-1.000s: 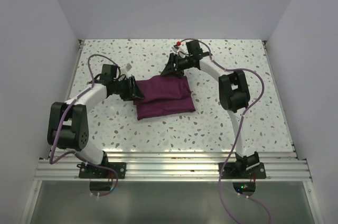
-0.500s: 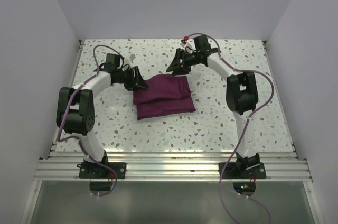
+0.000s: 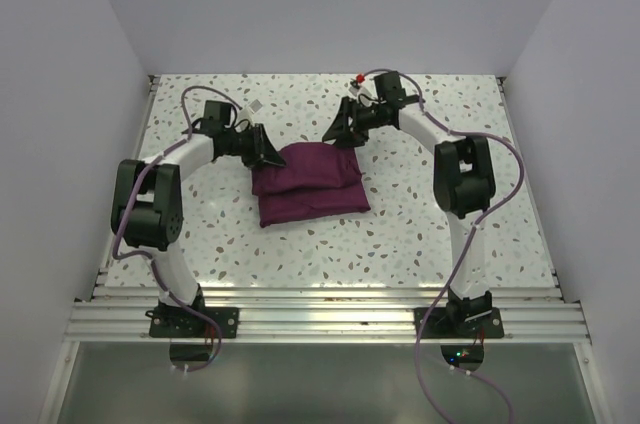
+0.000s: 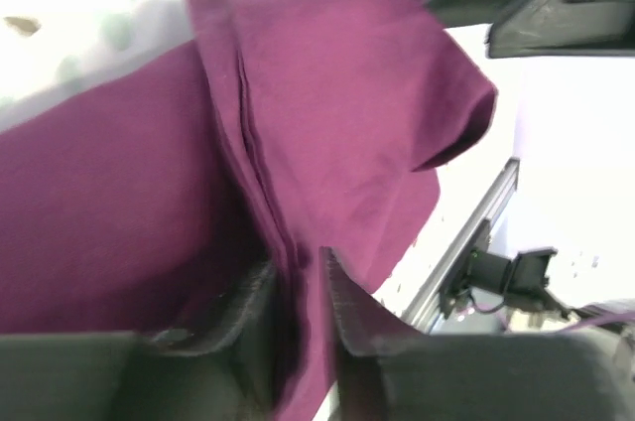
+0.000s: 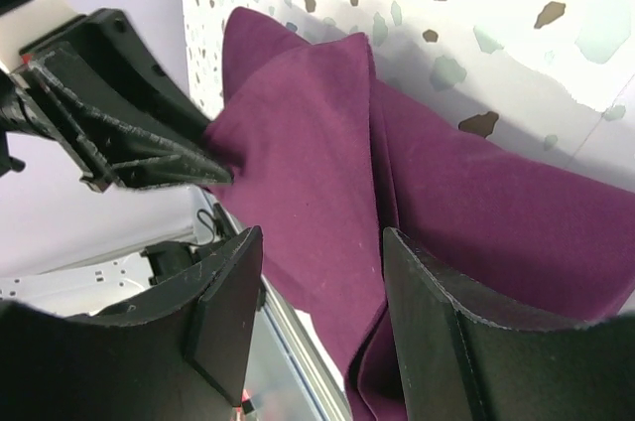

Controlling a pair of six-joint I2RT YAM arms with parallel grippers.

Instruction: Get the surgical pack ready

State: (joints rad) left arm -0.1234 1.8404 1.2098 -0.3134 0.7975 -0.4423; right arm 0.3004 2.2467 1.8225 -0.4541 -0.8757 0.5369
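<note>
The surgical pack [image 3: 310, 182] is a dark maroon cloth drape, folded in layers at the middle of the speckled table. My left gripper [image 3: 268, 152] is at its far left corner. In the left wrist view its jaws [image 4: 296, 264] stand narrow, with a raised fold of the drape [image 4: 327, 113] filling the gap. My right gripper [image 3: 341, 132] hovers at the far right edge. Its fingers [image 5: 319, 242] stand wide apart over the drape [image 5: 298, 163], gripping nothing. Each wrist view shows the other gripper across the cloth.
The speckled table [image 3: 440, 234] is boxed in by pale walls on the left, right and back. An aluminium rail [image 3: 320, 319] with both arm bases runs along the near edge. A small white tag [image 3: 255, 104] lies behind the left gripper.
My left arm swung from the drape's left side to its far left corner, and its jaws narrowed onto a fold. The right gripper drifted slightly right, still open.
</note>
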